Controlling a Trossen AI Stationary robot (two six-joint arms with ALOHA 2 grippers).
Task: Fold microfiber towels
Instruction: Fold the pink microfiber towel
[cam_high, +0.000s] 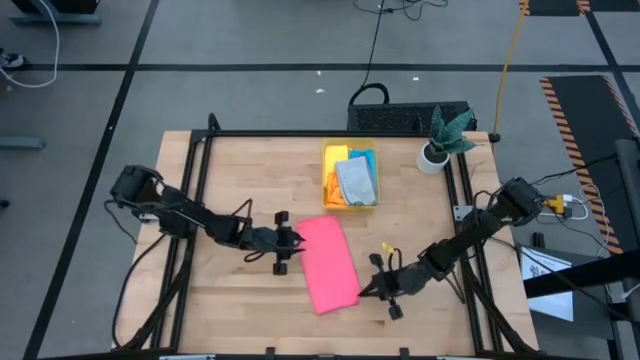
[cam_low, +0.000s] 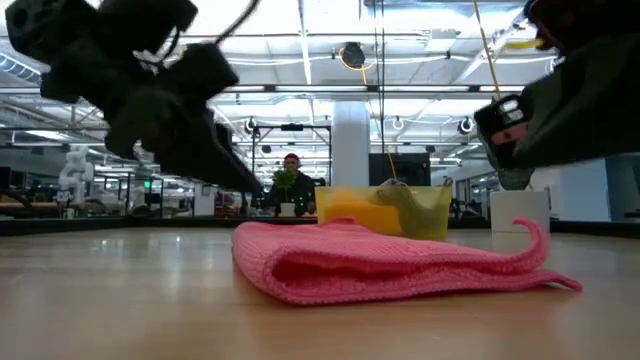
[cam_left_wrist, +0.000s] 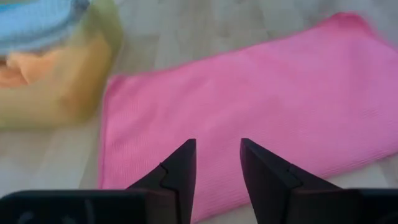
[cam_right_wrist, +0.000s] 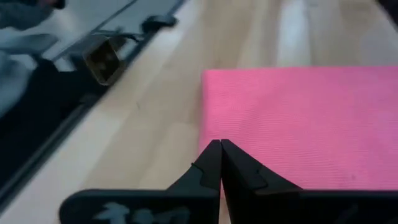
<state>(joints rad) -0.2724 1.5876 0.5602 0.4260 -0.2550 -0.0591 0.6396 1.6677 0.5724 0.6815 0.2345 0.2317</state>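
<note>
- Pink microfiber towel (cam_high: 329, 263), soft and folded into a long strip, lies on the light wooden table (cam_high: 240, 180) between my two arms, one end towards the bin and the other towards the near edge.
- From table height its fold shows as a rounded double layer, and one corner curls up off the wood at the near end.
- My left gripper (cam_left_wrist: 217, 163) hangs at the towel's left long edge, near the end closest to the bin; fingers (cam_left_wrist: 181, 167) parted with bare pink cloth showing in the gap, nothing caught between them.
- My right gripper (cam_right_wrist: 221, 163) sits at the towel's right edge, near the corner closest to the front of the table; tips pressed tight together. Whether a bit of cloth is nipped there I cannot tell.
- Translucent yellow plastic bin (cam_high: 327, 172) stands just past the towel's far end, not touching it.
- Inside the bin: the light grey towel (cam_high: 357, 182) on top, the bright blue towel (cam_high: 364, 157) behind it, the yellow towel (cam_high: 336, 158) beside that, and the orange towel (cam_high: 336, 197) peeking out below.
- Green-leaved plant in a white pot (cam_high: 438, 150) stands at the table's far right corner, well apart from both my arms.
</note>
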